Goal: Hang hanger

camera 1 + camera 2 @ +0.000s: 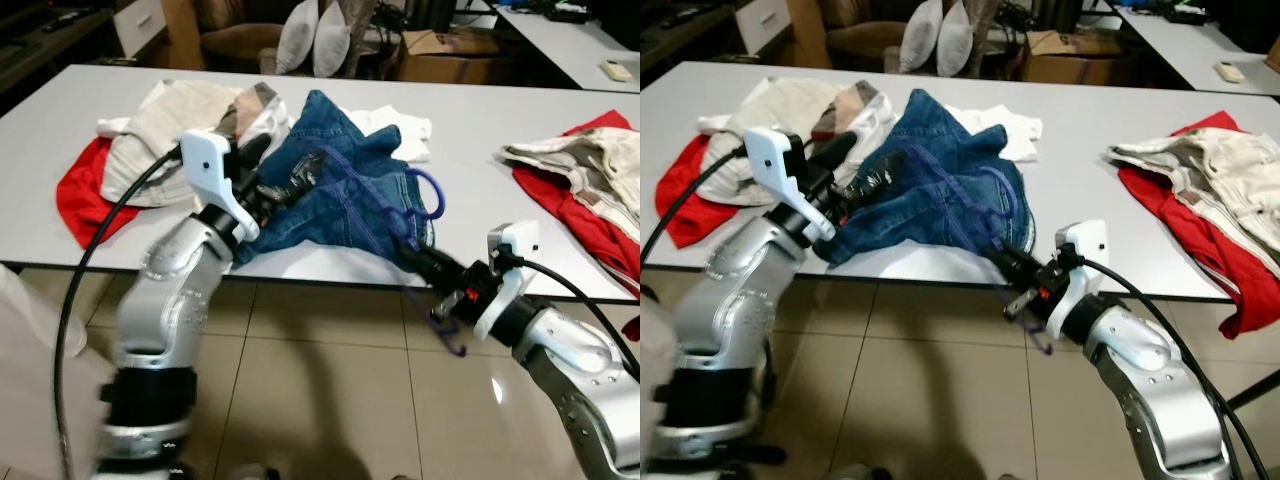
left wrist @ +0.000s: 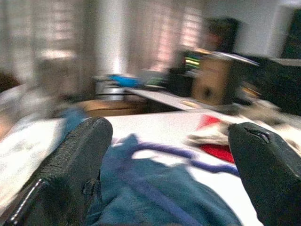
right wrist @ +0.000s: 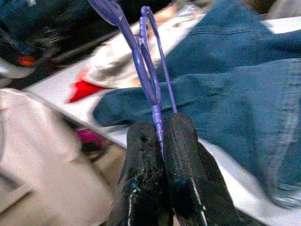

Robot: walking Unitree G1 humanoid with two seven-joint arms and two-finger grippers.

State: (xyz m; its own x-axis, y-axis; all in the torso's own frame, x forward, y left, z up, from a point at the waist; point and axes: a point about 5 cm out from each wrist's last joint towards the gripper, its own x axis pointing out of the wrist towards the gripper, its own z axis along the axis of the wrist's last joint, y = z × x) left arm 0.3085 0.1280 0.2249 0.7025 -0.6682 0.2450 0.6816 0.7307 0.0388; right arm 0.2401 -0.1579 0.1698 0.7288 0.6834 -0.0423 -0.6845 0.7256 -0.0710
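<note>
— Spanning the upper frame of the eye views, what is that white surface?
— A table (image 1: 470, 150), with jeans (image 1: 340, 195) heaped at centre, pale clothes (image 1: 185, 125) over red cloth (image 1: 85, 195) at upper left, and more clothes (image 1: 590, 175) at right.
— Where is the hanger (image 1: 400, 215)?
— At centre, purple, held in the air above the jeans and dipping past the table's front edge.
— And the grippers?
— Right gripper (image 3: 160, 134) at lower right has its fingers pressed tight on the hanger's thin bar. Left gripper (image 2: 169, 155), left of centre, is spread wide above the jeans, holding nothing.
</note>
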